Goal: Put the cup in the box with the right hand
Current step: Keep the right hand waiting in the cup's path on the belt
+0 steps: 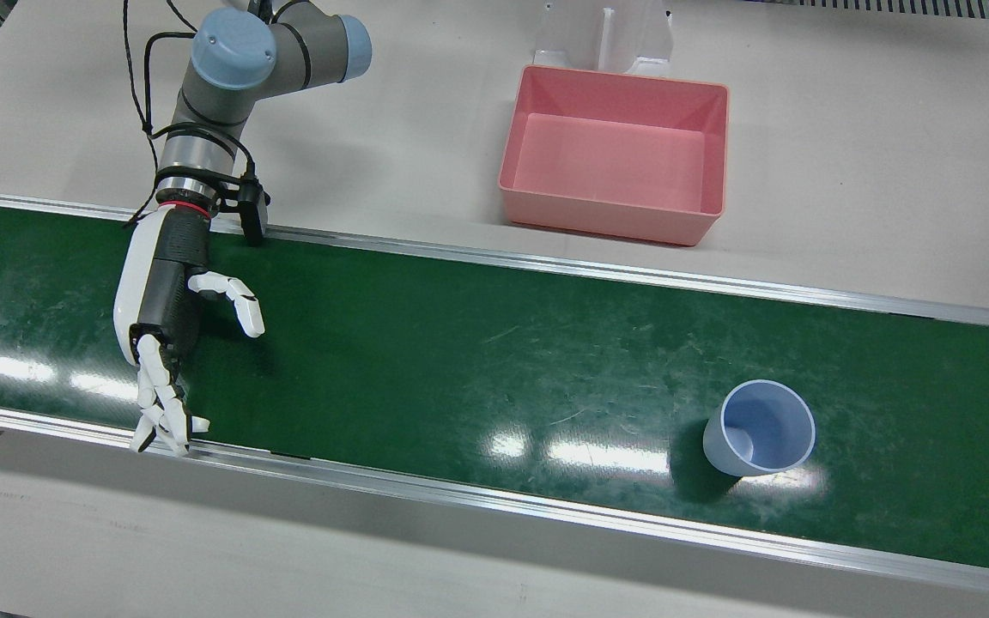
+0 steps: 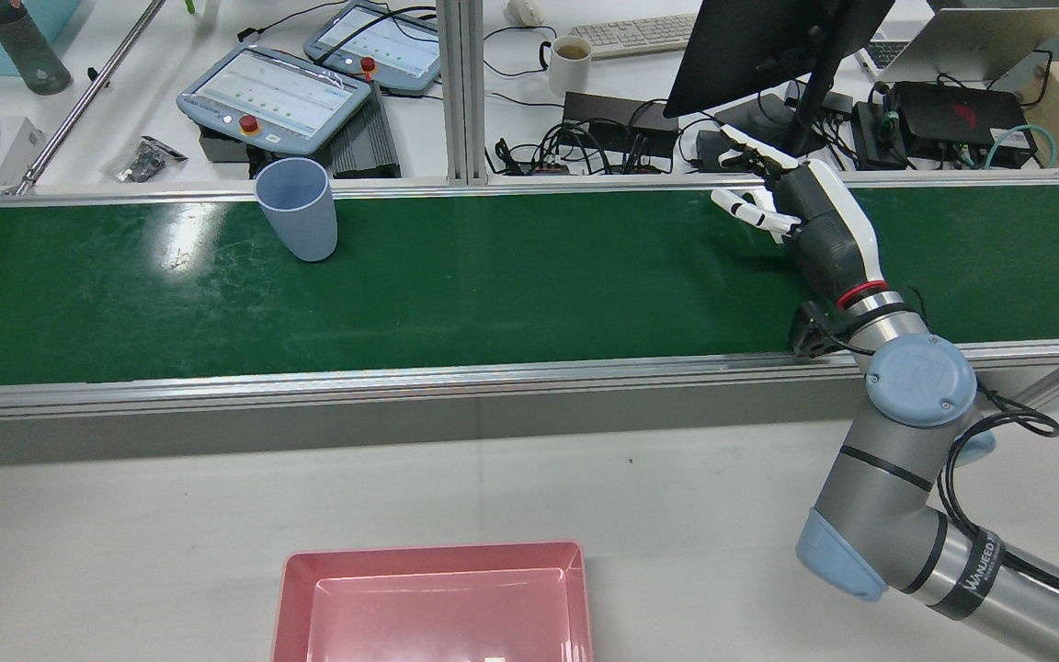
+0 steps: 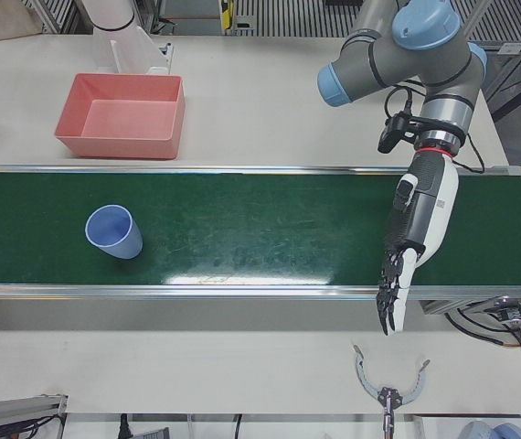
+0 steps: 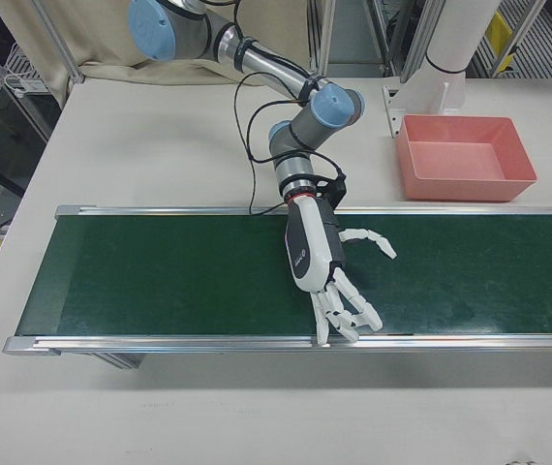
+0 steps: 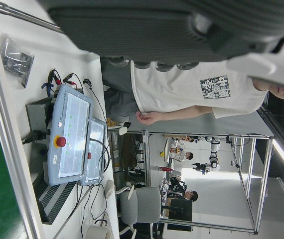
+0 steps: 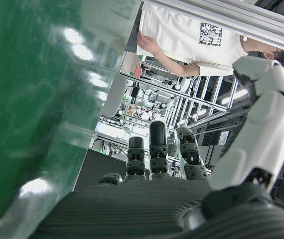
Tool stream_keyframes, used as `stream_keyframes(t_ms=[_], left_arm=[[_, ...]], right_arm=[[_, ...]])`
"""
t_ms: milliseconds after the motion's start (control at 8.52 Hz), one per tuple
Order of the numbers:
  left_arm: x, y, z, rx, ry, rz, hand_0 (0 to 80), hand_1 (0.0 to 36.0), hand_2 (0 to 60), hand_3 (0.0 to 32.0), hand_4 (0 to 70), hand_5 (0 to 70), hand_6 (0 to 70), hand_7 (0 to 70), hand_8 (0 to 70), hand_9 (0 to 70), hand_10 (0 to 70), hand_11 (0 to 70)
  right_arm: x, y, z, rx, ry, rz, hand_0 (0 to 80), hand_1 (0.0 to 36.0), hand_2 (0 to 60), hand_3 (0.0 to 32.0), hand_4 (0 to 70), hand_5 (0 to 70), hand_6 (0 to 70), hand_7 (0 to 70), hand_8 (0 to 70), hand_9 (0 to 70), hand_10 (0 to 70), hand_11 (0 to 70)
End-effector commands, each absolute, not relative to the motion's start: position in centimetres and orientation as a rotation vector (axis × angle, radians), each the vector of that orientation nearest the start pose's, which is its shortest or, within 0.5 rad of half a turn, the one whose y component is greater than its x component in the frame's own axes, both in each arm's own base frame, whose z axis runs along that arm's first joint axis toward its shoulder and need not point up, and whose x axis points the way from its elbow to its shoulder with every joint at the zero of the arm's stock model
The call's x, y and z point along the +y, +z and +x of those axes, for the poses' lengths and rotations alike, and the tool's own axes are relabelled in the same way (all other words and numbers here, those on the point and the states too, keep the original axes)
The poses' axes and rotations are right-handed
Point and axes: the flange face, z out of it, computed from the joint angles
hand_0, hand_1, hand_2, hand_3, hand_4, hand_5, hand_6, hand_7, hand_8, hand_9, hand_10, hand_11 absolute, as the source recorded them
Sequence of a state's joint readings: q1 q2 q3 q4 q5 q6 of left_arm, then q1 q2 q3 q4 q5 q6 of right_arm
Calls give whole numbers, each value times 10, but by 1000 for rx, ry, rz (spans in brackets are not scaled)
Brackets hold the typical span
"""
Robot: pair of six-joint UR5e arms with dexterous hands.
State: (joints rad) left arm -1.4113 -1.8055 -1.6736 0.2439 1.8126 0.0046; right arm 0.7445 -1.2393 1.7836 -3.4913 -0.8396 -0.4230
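A pale blue cup [image 1: 761, 429] [image 2: 298, 210] [image 3: 114, 231] stands upright and alone on the green belt [image 1: 460, 360]. The pink box [image 1: 606, 219] [image 2: 428, 552] [image 3: 119, 142] [image 4: 470, 189] sits empty on the white table on the robot's side of the belt. My right hand [image 1: 160, 326] [image 2: 814, 230] [image 4: 320, 262] hovers over the belt far from the cup, open and holding nothing, with its fingertips at the operators' rail. My left hand [image 3: 420, 215] hangs near the belt's other end, fingers extended past the rail and holding nothing.
Aluminium rails [image 1: 546, 266] run along both long sides of the belt. A white pedestal [image 1: 606, 34] stands behind the box. Teach pendants [image 2: 277, 92], a monitor and cables lie beyond the belt, where a person [image 5: 182, 89] stands. A small tool [image 3: 388, 384] lies on the operators' table.
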Motion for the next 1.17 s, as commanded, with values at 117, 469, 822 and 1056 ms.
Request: stream_keyframes(t_ms=[117, 469, 822, 1056], left_arm=[[-585, 536, -17, 2091, -1899, -398, 0, 0, 0, 0, 0, 0, 0, 0, 0, 0, 0, 0], [-585, 536, -17, 2091, -1899, -398, 0, 0, 0, 0, 0, 0, 0, 0, 0, 0, 0, 0], [-585, 536, -17, 2091, -1899, -398, 0, 0, 0, 0, 0, 0, 0, 0, 0, 0, 0, 0], [-584, 536, -17, 2091, -1902, -396, 0, 0, 0, 0, 0, 0, 0, 0, 0, 0, 0, 0]], right_arm=[[-531, 441, -282, 2574, -2185, -258, 367, 141, 316, 0, 0, 30, 87, 423, 89, 204, 0, 0], [-529, 440, -280, 2574, -2178, -252, 342, 138, 320, 4, 0, 29, 80, 397, 85, 196, 0, 0], [-535, 442, -269, 2583, -2184, -256, 434, 185, 328, 20, 0, 45, 76, 363, 86, 191, 0, 0], [-536, 443, -270, 2588, -2186, -255, 415, 172, 322, 30, 0, 41, 75, 366, 86, 193, 0, 0]])
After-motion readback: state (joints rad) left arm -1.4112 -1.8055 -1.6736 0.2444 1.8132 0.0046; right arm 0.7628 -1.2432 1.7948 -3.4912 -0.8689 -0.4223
